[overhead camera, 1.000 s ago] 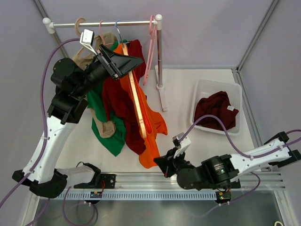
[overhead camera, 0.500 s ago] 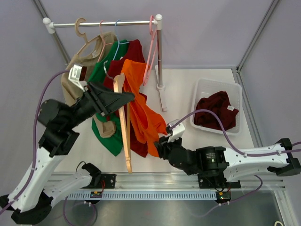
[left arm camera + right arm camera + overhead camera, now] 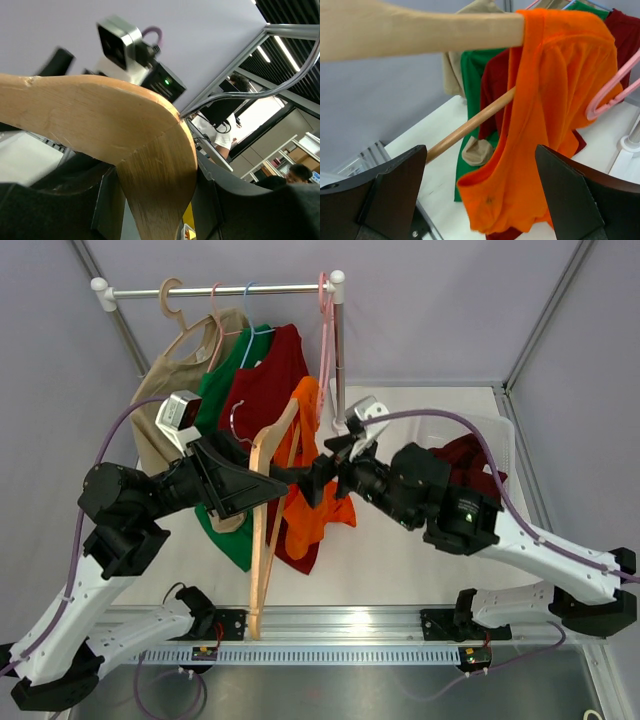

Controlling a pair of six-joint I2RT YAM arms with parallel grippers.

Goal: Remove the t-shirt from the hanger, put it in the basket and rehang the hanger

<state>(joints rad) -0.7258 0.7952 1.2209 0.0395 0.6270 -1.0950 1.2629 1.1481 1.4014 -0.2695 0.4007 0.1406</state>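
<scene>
My left gripper (image 3: 272, 483) is shut on the middle of a wooden hanger (image 3: 262, 540) and holds it tilted above the table. In the left wrist view the hanger (image 3: 100, 120) fills the gap between the jaws of the left gripper (image 3: 155, 200). The orange t-shirt (image 3: 312, 502) hangs from the hanger's far end only. The near arm of the hanger is bare. My right gripper (image 3: 312, 480) stands open just right of the shirt. In the right wrist view the t-shirt (image 3: 555, 100) droops beyond the wide-apart fingers (image 3: 395, 190) and does not touch them.
A clothes rail (image 3: 230, 288) at the back carries tan (image 3: 160, 400), green (image 3: 225, 380) and dark red (image 3: 265, 390) shirts and a pink hanger (image 3: 325, 330). A white basket (image 3: 497, 428) with a maroon garment (image 3: 482, 455) sits at the right, partly behind my right arm.
My right gripper opened and rose from the near edge up to the orange t-shirt. My left arm drew the hanger lower and nearer, and the shirt now hangs from its far end only.
</scene>
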